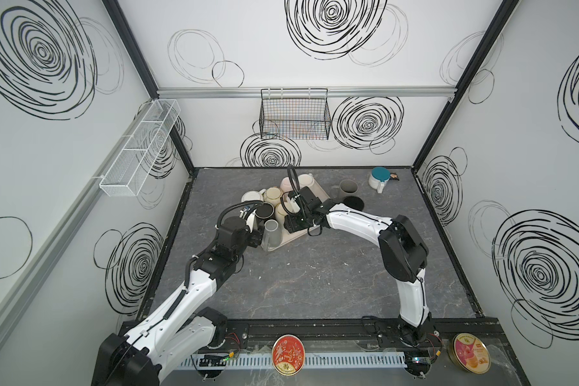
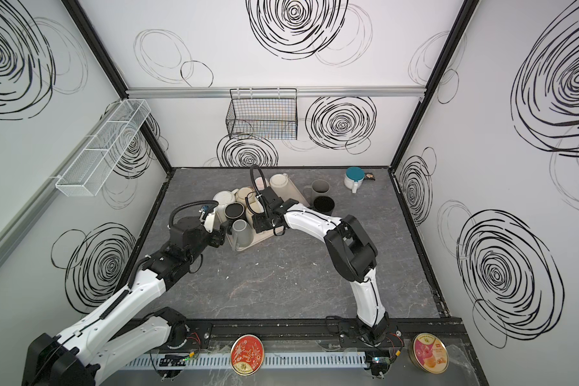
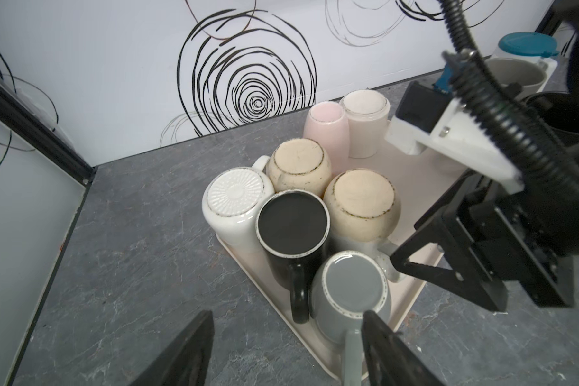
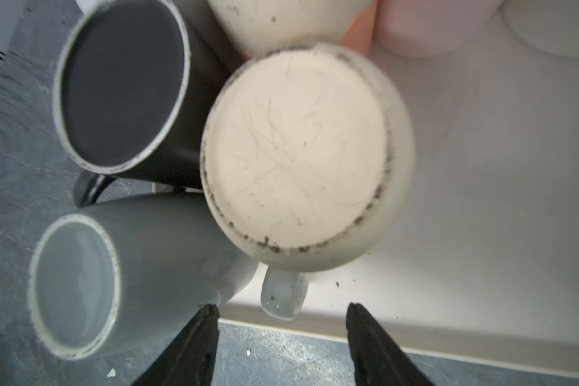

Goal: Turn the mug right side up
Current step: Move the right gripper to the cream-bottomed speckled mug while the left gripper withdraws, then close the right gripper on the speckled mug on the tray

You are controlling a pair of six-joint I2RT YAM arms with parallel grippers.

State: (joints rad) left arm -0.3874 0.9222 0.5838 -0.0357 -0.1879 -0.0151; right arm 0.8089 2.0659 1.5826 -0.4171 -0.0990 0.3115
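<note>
In both top views the tray [image 1: 321, 191] lies toward 12 o'clock on the table, with the grey mug [image 1: 272, 232] upside down at its 7 o'clock corner and the cream mug [image 1: 279, 213], also inverted, at that mug's 1 o'clock. The left wrist view shows the left gripper [image 3: 288, 314] spread wide and empty, just beside the grey mug's handle. The right wrist view shows the right gripper [image 4: 281, 306] wide and empty, flanking the cream mug's handle.

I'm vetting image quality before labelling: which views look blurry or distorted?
Right wrist view: close and soft, the cream mug smeared at its edges. Left wrist view: crisp on the grey mug. Both top views: even light, no glare, frame post splayed by the wide angle.
</note>
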